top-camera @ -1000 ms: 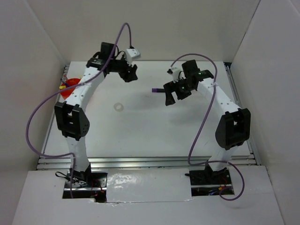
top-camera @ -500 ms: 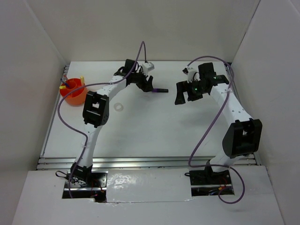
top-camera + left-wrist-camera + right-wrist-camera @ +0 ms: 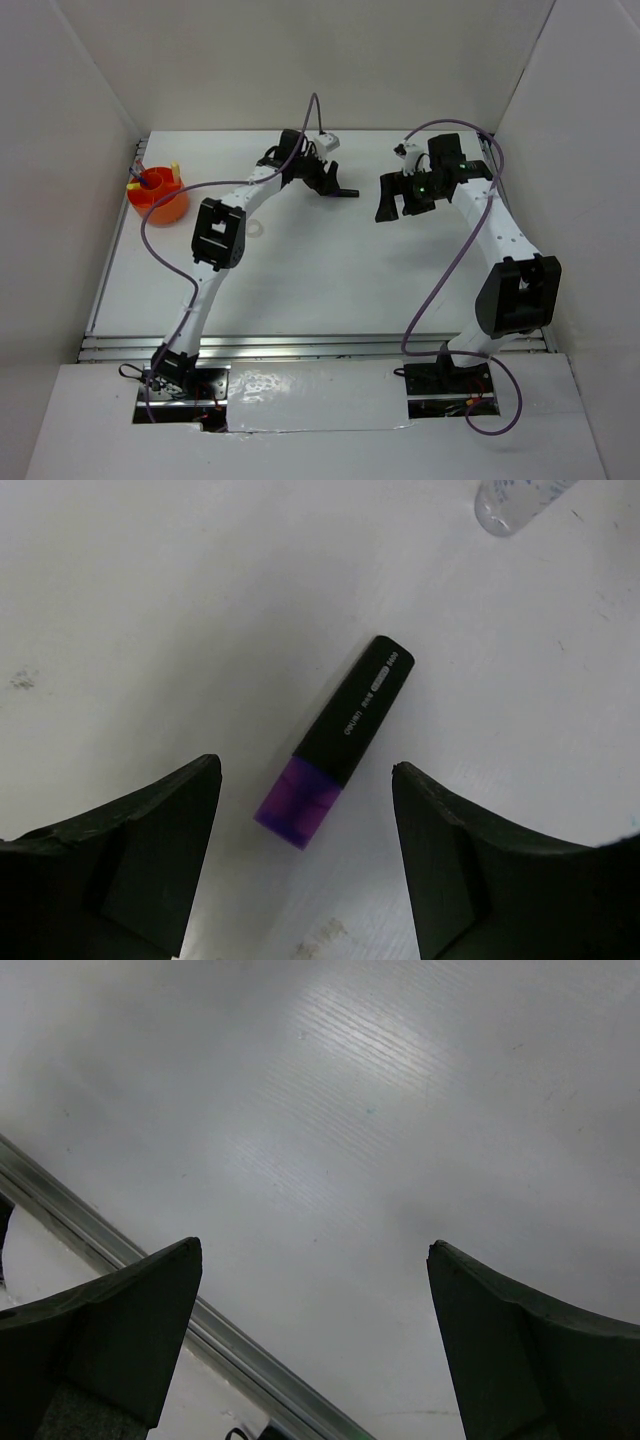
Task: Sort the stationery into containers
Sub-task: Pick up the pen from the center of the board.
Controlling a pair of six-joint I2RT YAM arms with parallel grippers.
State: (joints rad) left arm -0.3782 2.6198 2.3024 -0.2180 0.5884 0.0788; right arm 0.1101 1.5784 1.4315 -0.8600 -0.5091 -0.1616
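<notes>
Picking up the marker (image 3: 340, 742) looks to be the step in hand, and the left gripper (image 3: 305, 770) is well set for it. Its jaws stand wide apart with nothing in them, and the marker lies flat on the table (image 3: 150, 600) in the gap, touching neither finger. In the left wrist view it sits centre frame, slanting from its purple end at lower centre to its black end toward the upper right. In the top view it is at upper centre, well apart from the cup (image 3: 160, 210) at the left edge, which already holds a few pens.

To do this well, I would turn the wrist a little so the fingers (image 3: 160, 840) close square across the barrel rather than on the slant. A skewed squeeze would likely spin the marker or squirt it out. Aim for the black barrel near its middle, not the purple end, so that it hangs level on the way to the cup. Go down until the tips are just off the table before closing. The bottle (image 3: 515, 502) lies at the upper right corner, apart from the marker, and a straight descent should miss it.

The right gripper (image 3: 315, 1248) is spread fully over the table, holding nothing, and need only keep out of the way.
</notes>
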